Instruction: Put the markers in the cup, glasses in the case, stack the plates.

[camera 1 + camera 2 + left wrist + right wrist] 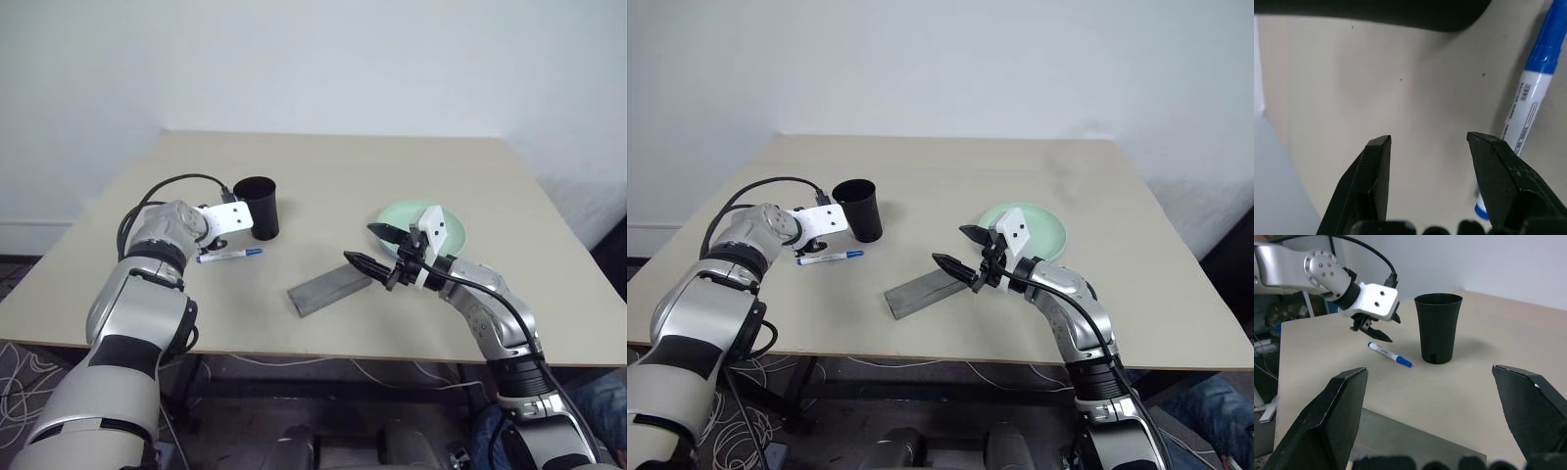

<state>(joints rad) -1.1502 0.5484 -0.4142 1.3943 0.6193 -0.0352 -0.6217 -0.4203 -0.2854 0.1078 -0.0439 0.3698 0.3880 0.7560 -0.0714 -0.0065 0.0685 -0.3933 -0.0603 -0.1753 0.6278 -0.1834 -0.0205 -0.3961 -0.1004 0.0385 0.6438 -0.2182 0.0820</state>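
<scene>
From my head camera I have the beige table (323,186) in front of me. The black cup (258,207) stands upright on its left half, and 1 marker (229,255) with a blue cap lies flat on the table just in front of it, apart from the cup.

My left gripper (1373,328) hangs over the marker's white end, angled down, right beside the cup. In the left wrist view its 2 fingers (1374,181) stand apart with bare table between them; the marker sits outside the gap, alongside 1 finger, so I am not holding it.

My right gripper (380,249) floats above the table toward the middle right, jaws spread wide and empty. Just below and beside it lies the grey case (330,289), flat and closed as far as I can judge from this angle. Behind the right gripper sits the mint green plate (1043,231), partly hidden by my wrist; whether another plate lies under it I cannot tell.
</scene>
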